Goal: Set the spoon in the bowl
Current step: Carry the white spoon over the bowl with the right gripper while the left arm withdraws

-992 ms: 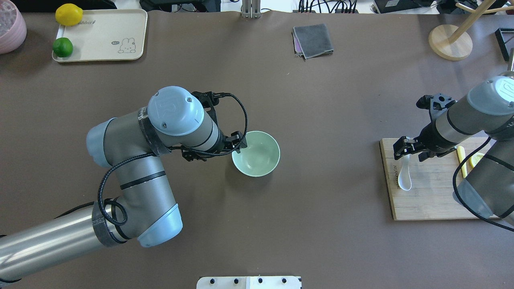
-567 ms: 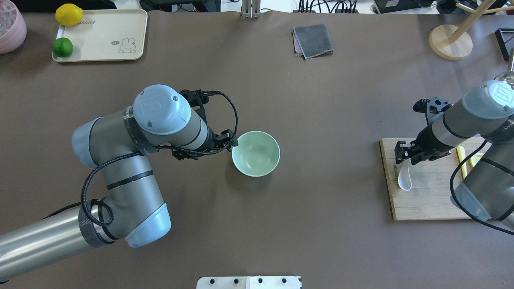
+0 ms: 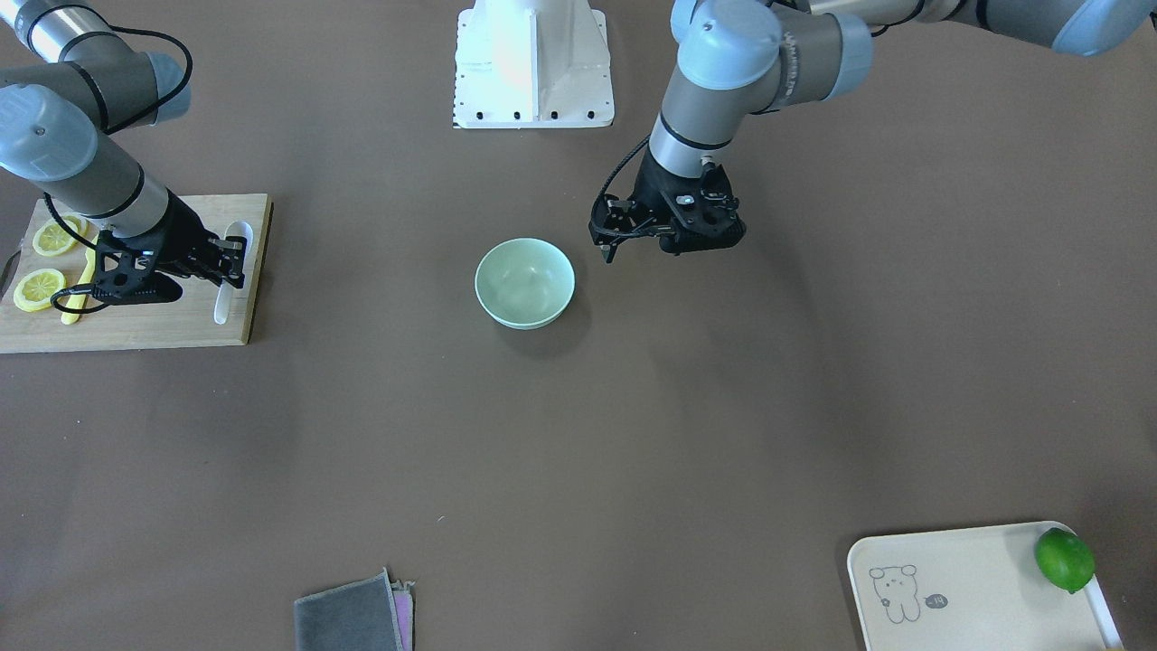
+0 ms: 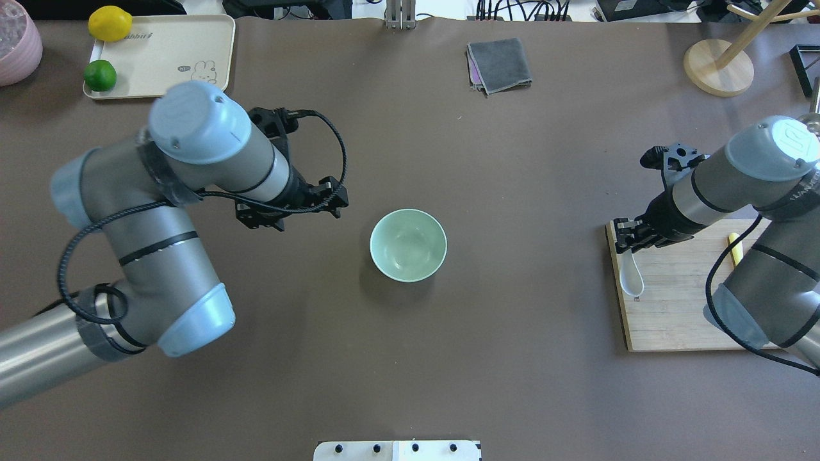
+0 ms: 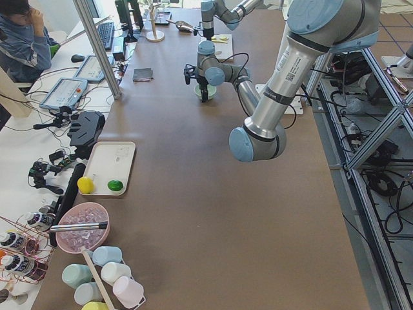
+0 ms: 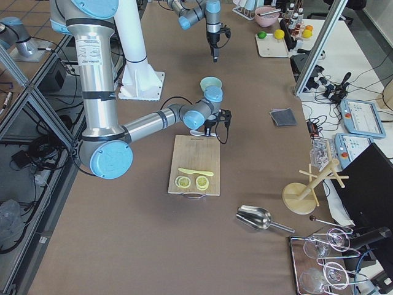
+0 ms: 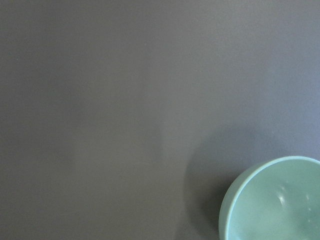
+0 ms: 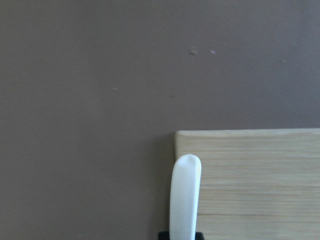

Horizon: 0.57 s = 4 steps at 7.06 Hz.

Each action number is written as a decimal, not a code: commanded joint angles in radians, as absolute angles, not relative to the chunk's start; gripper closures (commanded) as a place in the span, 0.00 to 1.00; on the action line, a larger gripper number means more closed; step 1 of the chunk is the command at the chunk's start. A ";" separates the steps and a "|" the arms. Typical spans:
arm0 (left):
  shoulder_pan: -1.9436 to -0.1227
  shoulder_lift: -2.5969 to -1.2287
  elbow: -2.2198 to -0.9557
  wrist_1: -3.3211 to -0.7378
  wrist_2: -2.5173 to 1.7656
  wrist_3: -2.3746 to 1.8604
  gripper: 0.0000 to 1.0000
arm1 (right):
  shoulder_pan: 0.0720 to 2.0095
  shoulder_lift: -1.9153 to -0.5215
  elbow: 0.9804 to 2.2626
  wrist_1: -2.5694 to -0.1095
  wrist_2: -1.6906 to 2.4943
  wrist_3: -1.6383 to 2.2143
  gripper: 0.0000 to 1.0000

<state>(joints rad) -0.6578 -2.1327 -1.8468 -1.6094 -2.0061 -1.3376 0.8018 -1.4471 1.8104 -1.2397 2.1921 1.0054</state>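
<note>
The pale mint-green bowl (image 4: 408, 245) stands upright and empty at the table's middle; it also shows in the front view (image 3: 524, 282) and at the lower right of the left wrist view (image 7: 275, 202). My left gripper (image 4: 336, 197) is open and empty, a short way to the bowl's left. The white spoon (image 4: 631, 276) is at the left edge of the wooden cutting board (image 4: 679, 314). My right gripper (image 4: 624, 234) is shut on the spoon's handle. The handle's end sticks out ahead in the right wrist view (image 8: 186, 190), and the scoop points back toward the robot (image 3: 239, 233).
A slim yellow knife (image 4: 735, 251) and lemon slices (image 3: 41, 285) lie on the board. A grey cloth (image 4: 500, 64), a wooden stand (image 4: 717, 67), a tray (image 4: 173, 61) with a lemon and a lime, and a pink bowl (image 4: 16, 41) sit along the far edge.
My left gripper has risen from the bowl's rim and drawn back to the left. My right gripper has shut on the spoon and moved it left to the board's edge.
</note>
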 commanded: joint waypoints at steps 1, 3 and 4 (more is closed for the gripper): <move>-0.786 -1.957 -1.986 -1.551 -2.086 -1.142 0.03 | 0.779 -1.235 1.819 -1.323 2.180 1.178 1.00; -0.903 -1.840 -1.986 -1.557 -2.161 -0.905 0.03 | 0.679 -1.043 1.737 -1.333 2.056 1.357 1.00; -0.976 -1.777 -1.985 -1.562 -2.227 -0.773 0.03 | 0.655 -0.940 1.633 -1.332 2.030 1.429 1.00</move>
